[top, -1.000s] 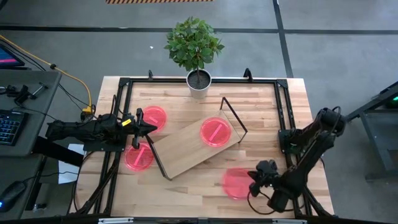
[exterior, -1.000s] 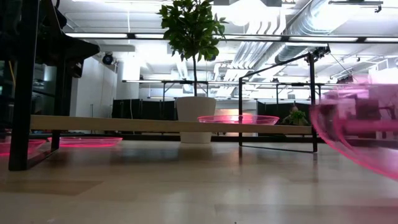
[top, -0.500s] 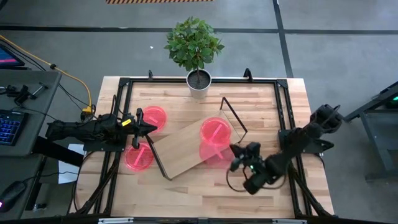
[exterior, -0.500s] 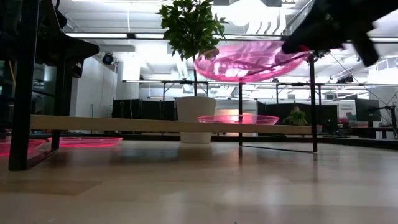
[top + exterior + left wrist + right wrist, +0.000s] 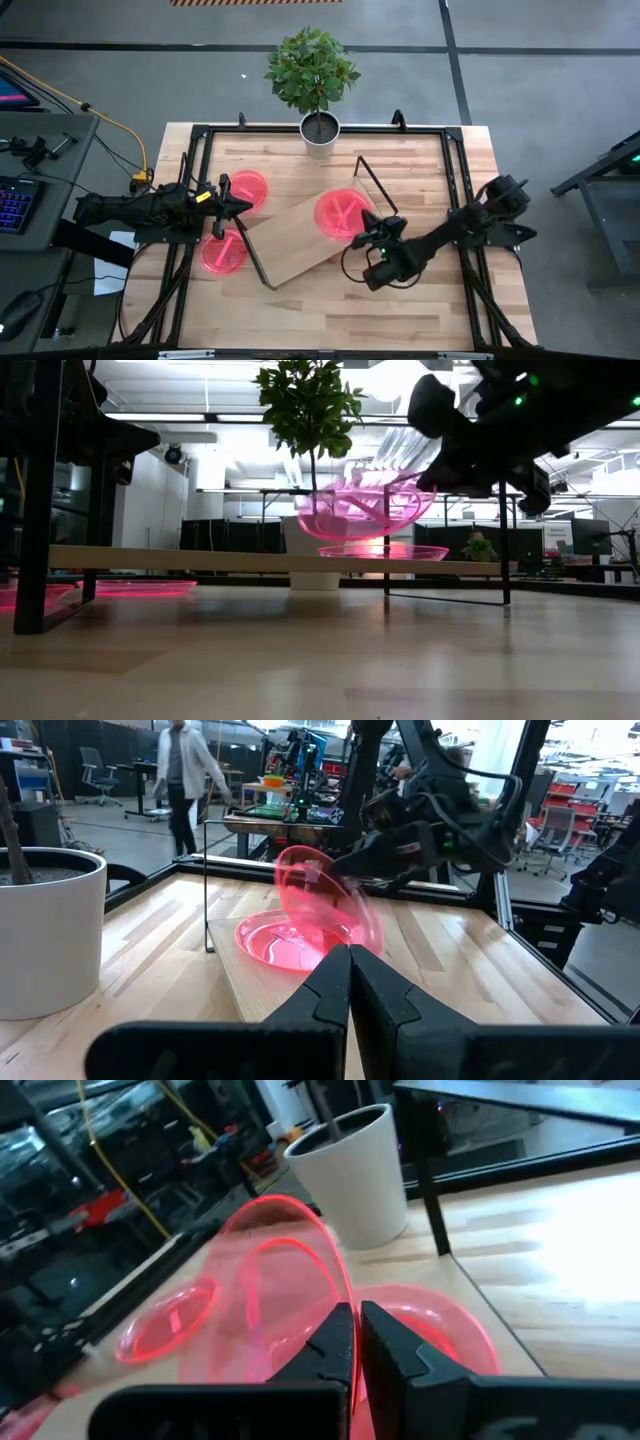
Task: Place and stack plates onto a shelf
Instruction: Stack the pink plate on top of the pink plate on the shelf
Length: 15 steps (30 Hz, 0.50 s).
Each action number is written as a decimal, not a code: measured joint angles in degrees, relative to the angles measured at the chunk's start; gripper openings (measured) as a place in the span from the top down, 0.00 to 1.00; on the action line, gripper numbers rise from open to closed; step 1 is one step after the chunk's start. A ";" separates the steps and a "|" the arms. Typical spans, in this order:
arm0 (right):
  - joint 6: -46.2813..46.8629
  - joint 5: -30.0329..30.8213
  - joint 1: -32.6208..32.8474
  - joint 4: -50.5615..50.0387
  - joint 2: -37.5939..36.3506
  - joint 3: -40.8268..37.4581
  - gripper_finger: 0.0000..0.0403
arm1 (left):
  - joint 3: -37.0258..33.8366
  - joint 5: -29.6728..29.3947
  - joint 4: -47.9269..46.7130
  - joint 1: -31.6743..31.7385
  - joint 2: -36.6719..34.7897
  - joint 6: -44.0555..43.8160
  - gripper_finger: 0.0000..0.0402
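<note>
My right gripper (image 5: 366, 240) reaches over the shelf (image 5: 298, 246) and is shut on a pink plate (image 5: 338, 214), (image 5: 358, 510). This plate hangs tilted just above another pink plate (image 5: 397, 551) that lies flat on the shelf's right end. Two more plates rest on the tabletop left of the shelf, one toward the far side (image 5: 247, 188) and one nearer (image 5: 222, 252). My left gripper (image 5: 236, 207) waits shut between those two, at the shelf's left end. My right gripper pinches the held plate's rim (image 5: 338, 1296) between its two fingers, on the edge facing the table's near right. The fingers come level to slightly downward from the right. The plate is lifted clear and tips steeply, its free edge (image 5: 318, 520) lowest, over the shelf's plate.
A white plant pot (image 5: 320, 136) stands at the table's far edge behind the shelf. A black wire leg (image 5: 376, 188) rises at the shelf's right end, close to the held plate. A black frame (image 5: 455, 170) runs round the tabletop. A person walks in the room beyond.
My right gripper carried the plate up from the table's near right, then toward the far left over the shelf, and came down toward the shelf's plate. The held plate went from low beside the shelf to tilted just above that plate.
</note>
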 joint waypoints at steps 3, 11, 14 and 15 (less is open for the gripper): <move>-0.18 0.80 -0.72 -0.36 -0.04 0.00 1.00 | -0.01 0.00 0.00 0.02 0.00 0.00 1.00; -1.59 1.30 -1.49 -4.21 -1.35 0.02 1.00 | 0.00 0.00 -0.02 0.00 0.00 0.00 1.00; -1.37 0.42 -2.19 -5.76 -1.37 0.01 1.00 | 0.00 0.00 -0.02 0.00 0.02 0.00 1.00; -1.37 0.04 -2.50 -6.06 -1.37 0.02 1.00 | 0.00 0.00 0.00 0.02 0.02 0.00 1.00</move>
